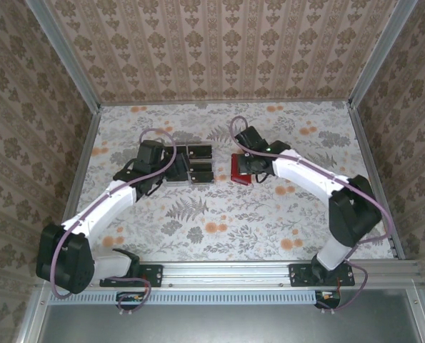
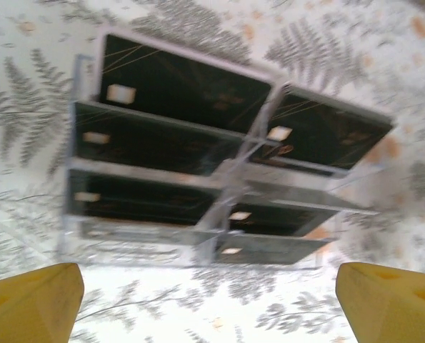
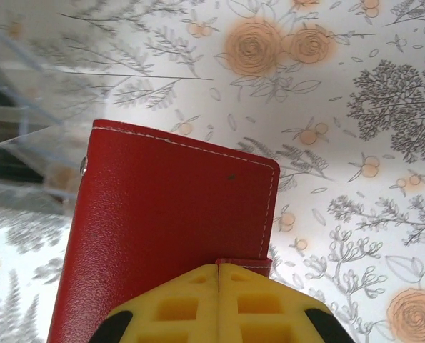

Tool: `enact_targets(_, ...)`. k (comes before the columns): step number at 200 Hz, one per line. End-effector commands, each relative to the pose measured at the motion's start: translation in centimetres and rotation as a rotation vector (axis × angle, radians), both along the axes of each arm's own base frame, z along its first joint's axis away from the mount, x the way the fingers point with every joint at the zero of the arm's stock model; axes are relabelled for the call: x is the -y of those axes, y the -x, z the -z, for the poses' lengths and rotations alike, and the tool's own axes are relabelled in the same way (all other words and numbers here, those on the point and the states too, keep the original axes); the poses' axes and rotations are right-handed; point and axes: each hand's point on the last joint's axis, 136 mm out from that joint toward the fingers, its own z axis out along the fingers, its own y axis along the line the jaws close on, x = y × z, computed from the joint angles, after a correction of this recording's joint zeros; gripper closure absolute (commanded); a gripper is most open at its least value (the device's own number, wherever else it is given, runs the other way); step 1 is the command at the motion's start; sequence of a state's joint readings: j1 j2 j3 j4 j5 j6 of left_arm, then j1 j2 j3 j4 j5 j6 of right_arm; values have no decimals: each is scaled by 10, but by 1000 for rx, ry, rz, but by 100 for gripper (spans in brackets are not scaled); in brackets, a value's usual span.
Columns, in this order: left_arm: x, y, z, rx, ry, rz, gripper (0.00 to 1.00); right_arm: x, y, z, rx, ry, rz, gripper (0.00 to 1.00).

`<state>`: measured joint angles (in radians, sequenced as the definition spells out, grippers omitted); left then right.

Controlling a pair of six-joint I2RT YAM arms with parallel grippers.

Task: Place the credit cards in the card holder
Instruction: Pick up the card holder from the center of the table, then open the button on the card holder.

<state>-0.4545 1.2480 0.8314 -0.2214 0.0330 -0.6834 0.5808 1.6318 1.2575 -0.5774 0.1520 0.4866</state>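
- Left gripper [image 2: 208, 286] hangs over the table [image 1: 219, 236] left of its middle, with its yellow fingers spread as wide as they go. It holds nothing and faces the clear rack [image 2: 287, 191] just ahead of it.
- Just right of that gripper, about mid-table and a little toward the far edge, the credit cards [image 2: 176, 89] lie in the rack's stepped tiers. They are black, each with a small pale patch. Their long edges run roughly along the table's near edge, and the faces are tipped up toward the left arm.
- Held up off the table, with a clear gap to the rack's right side, is the card holder [image 3: 162, 214]. It is folded shut with the red outside up and the stitched edge showing. From the right wrist view its long axis seems to run straight away from the fingers. The top view hides too much of it to confirm this.
- Right gripper [image 3: 218, 286] has its fingers pressed together at the holder's right-hand edge, apparently nipping the clasp tab [image 3: 251, 266].
- Progress, as a judgement: the task is at its start. No card is seen in the holder, and every card in view sits in the rack. Unfolding the holder and moving the cards across one at a time are yet to be done.
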Motion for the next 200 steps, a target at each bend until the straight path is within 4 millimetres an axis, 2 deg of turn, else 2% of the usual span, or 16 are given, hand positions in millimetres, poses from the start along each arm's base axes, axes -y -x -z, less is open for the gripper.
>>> enact_targets(1,36,-2,-22,40,199,41,0,-12,16,-15,2,-128,-19,100)
enact_targets(18,55,-4,-30,59,264,62,0,-13,26,-22,-4,-172,-19,100)
enact_targets(22,58,-5,-32,65,275,68,0,-16,24,-28,19,-196,-22,100)
enact_targets(46,84,-7,-41,79,313,107,0,-20,31,-37,27,-238,-25,100)
enact_targets(89,122,-9,-36,63,357,153,3,-31,38,-45,37,-262,-45,100)
enact_targets(169,150,-3,-25,48,359,187,4,-40,40,-43,32,-260,-66,100)
enact_targets(187,154,-1,-24,46,358,193,6,-41,39,-43,32,-260,-67,100)
enact_targets(200,157,1,-22,45,363,201,13,-42,38,-43,31,-261,-68,100)
